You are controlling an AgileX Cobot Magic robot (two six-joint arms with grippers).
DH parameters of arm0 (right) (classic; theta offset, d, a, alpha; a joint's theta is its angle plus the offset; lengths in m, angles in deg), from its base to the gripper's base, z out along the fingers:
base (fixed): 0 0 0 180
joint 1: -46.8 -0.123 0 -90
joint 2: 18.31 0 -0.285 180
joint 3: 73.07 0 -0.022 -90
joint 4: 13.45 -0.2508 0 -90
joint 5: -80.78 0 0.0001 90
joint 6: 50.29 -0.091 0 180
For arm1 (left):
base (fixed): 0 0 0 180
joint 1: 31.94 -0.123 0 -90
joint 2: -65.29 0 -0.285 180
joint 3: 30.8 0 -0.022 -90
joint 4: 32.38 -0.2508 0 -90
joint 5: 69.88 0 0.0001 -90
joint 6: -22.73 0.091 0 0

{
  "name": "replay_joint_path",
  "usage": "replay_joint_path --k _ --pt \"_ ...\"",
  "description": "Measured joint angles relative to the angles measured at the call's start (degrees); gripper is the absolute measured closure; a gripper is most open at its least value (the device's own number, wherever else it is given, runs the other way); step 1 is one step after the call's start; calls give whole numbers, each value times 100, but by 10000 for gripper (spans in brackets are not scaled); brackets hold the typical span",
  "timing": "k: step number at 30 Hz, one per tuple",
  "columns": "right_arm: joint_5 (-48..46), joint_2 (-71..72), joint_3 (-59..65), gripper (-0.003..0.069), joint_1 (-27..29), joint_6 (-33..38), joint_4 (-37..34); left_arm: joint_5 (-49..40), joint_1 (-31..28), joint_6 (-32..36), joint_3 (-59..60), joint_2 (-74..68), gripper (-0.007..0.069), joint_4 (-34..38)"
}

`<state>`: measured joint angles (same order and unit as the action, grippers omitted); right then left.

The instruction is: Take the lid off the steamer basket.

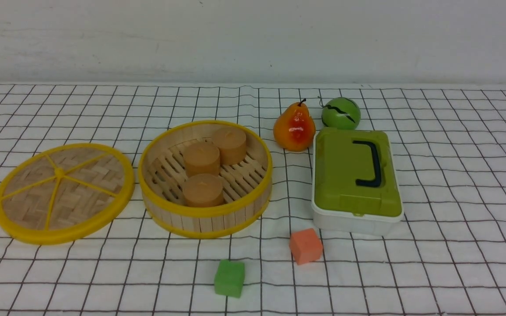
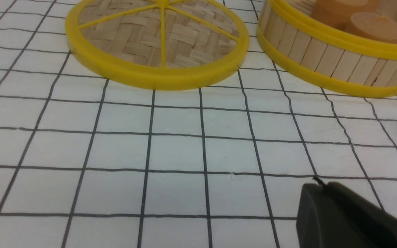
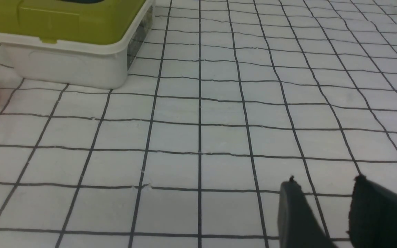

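The lid (image 1: 62,192), a woven bamboo disc with a thick yellow rim and yellow spokes, lies flat on the checked cloth to the left of the steamer basket (image 1: 206,215). The basket stands uncovered, and three tan cylinders (image 1: 202,189) sit on its slatted floor. Neither arm shows in the front view. In the left wrist view, my left gripper (image 2: 319,184) is shut and empty above bare cloth, well short of the lid (image 2: 157,74) and the steamer basket (image 2: 322,48). My right gripper (image 3: 324,182) is open over bare cloth with nothing between its fingers.
A white box with a green lid and black handle (image 1: 354,175) stands right of the basket, with a pear (image 1: 294,127) and a green ball (image 1: 341,113) behind it. An orange cube (image 1: 305,245) and a green cube (image 1: 229,278) lie near the front.
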<state>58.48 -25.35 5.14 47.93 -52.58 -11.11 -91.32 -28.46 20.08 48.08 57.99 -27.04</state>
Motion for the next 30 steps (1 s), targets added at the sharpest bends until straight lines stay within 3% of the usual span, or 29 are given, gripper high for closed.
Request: replay_joint_path --k 30 --pt "0 0 0 419 0 0 0 -4 0 2 0 0 618 16"
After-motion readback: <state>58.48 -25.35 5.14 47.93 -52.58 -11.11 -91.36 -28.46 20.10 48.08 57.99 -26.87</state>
